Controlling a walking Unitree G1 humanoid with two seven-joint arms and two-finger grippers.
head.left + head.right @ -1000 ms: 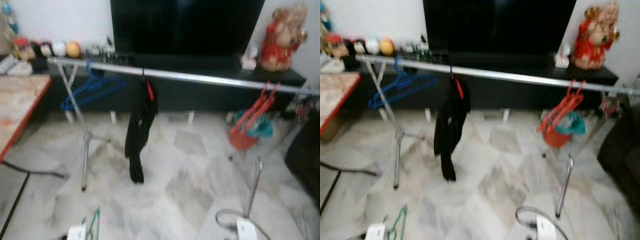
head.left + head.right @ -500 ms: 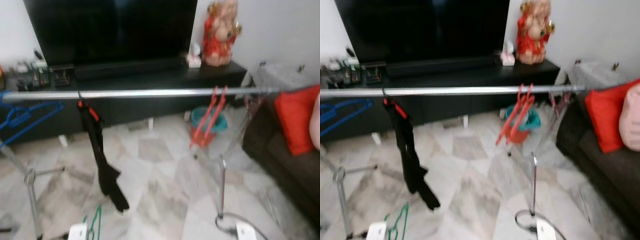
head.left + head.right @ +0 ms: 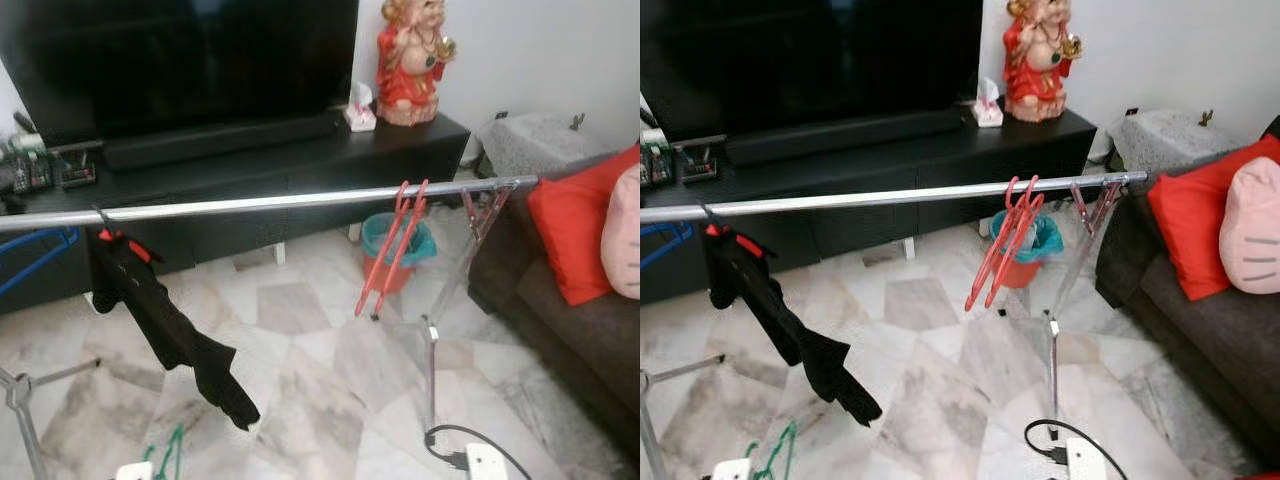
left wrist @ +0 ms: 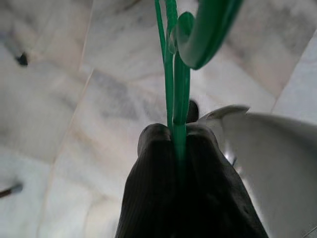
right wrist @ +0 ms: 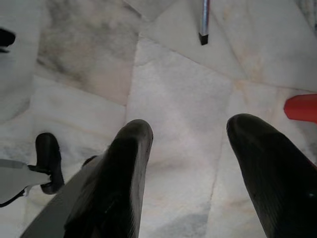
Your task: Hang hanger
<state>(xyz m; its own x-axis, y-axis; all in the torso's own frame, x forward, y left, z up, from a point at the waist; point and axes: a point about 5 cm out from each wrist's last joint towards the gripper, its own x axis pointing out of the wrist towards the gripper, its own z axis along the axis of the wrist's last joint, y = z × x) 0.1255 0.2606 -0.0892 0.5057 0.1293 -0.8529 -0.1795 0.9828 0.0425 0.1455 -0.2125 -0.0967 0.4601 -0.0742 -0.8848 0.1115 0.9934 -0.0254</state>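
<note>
Pinching a thin green plastic hanger (image 4: 171, 74) between its two black fingers, my left gripper (image 4: 179, 141) hangs low over the pale marble floor (image 3: 320, 330) — the hanger's curved hook shows close to the wrist camera, and its green frame peeks up at the lower edge of the head views, below the rail. My right gripper (image 5: 190, 134) hangs idle above the same tiles, its fingers spread with bare floor between them. Ahead of me, a long silver metal clothes rail (image 3: 300, 200) runs across the room on thin silver legs. A black garment (image 3: 165, 325) hangs from it on the left on a hanger with red showing at the shoulder, its lower end swung out to the right. Further right on the rail hang red plastic hangers (image 3: 392, 250), tilted, and a blue hanger (image 3: 30, 255) shows at the far left. Behind the rail stands a low black TV cabinet (image 3: 300, 160) with a big dark television (image 3: 180, 50) and a red-and-gold figurine (image 3: 408, 60) on it — a dark sofa with a red cushion (image 3: 585, 220) sits to the right.
</note>
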